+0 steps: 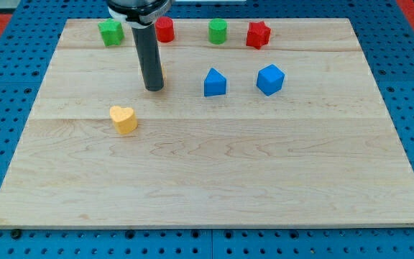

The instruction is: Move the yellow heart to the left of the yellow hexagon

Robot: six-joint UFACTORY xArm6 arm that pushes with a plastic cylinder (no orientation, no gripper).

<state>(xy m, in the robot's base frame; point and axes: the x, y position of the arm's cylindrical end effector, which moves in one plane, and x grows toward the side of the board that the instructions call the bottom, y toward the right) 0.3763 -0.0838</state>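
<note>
The yellow heart (123, 119) lies on the wooden board (214, 180), left of centre. My tip (154, 88) rests on the board above and a little to the right of the heart, with a small gap between them. A thin yellow-orange sliver (162, 72) shows at the rod's right edge. It is a yellow block almost wholly hidden behind the rod, and its shape cannot be made out.
Along the view's top edge stand a green block (111, 32), a red block (164, 29) partly behind the rod, a green block (218, 32) and a red star (259, 34). A blue pentagon-like block (215, 83) and a blue cube (270, 79) sit right of my tip.
</note>
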